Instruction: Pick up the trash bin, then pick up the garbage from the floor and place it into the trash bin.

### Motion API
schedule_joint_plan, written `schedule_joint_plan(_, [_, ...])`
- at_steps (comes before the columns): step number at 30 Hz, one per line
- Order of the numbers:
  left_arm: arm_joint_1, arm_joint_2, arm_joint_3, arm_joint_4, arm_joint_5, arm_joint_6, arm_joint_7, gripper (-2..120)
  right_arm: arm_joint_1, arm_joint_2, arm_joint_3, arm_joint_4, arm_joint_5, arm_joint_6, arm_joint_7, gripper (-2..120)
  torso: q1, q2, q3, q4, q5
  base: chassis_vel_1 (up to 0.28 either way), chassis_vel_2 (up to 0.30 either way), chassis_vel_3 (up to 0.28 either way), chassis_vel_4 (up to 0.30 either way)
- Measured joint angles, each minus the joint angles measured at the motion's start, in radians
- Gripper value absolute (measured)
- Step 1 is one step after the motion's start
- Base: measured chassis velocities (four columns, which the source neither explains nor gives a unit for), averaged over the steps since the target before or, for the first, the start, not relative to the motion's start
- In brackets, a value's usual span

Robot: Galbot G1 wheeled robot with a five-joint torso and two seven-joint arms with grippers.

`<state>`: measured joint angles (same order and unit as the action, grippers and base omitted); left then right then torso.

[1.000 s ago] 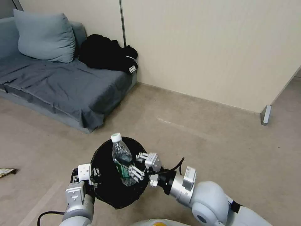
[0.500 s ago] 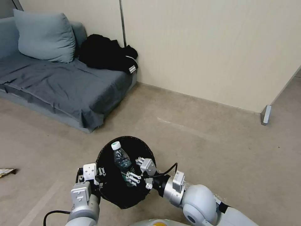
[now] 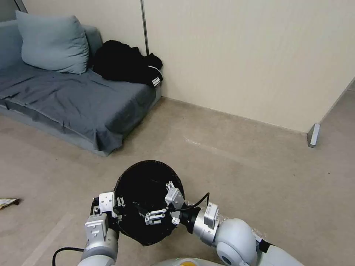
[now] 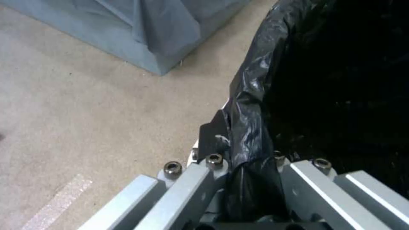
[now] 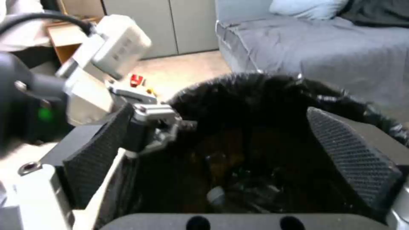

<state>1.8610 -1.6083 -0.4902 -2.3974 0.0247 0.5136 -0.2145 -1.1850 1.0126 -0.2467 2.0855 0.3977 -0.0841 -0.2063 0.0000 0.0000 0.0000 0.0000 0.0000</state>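
So the trash bin (image 3: 148, 184) is up off the floor, held right in front of the robot, and from the head view you mostly see the glossy black bag liner (image 4: 251, 105) around the mouth. The left gripper (image 3: 114, 207) is clamped on the near-left rim, the liner bunched between its metal fingers (image 4: 187, 188) in the left wrist view. The right gripper (image 3: 162, 205) hangs over the bin's opening with its textured pads (image 5: 349, 159) spread wide and nothing between them. Looking down through them, a clear bottle with a white cap (image 5: 216, 195) lies at the bottom of the bin. One more wrapper (image 3: 8, 202) sits on the floor well off to the left, near the grey sofa (image 3: 74, 96) with a black jacket (image 3: 125, 62) piled at its end.
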Motion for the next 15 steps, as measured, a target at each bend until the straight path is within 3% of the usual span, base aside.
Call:
schedule_joint_plan(12, [-0.015, 0.0, -0.024, 0.037, -0.005, 0.002, 0.001, 1, -0.007, -0.025, 0.06, 0.194, -0.037, 0.004, -0.005, 100, 0.0, 0.0, 0.0, 0.0, 0.0001, 0.0, 0.0, 0.0, 0.0])
schedule_joint_plan(15, [-0.014, 0.003, -0.03, 0.049, -0.004, 0.001, 0.001, 1, -0.011, -0.012, 0.155, 0.258, -0.044, 0.018, -0.005, 100, 0.0, 0.0, 0.0, 0.0001, 0.0, 0.0, 0.0, 0.0, 0.0])
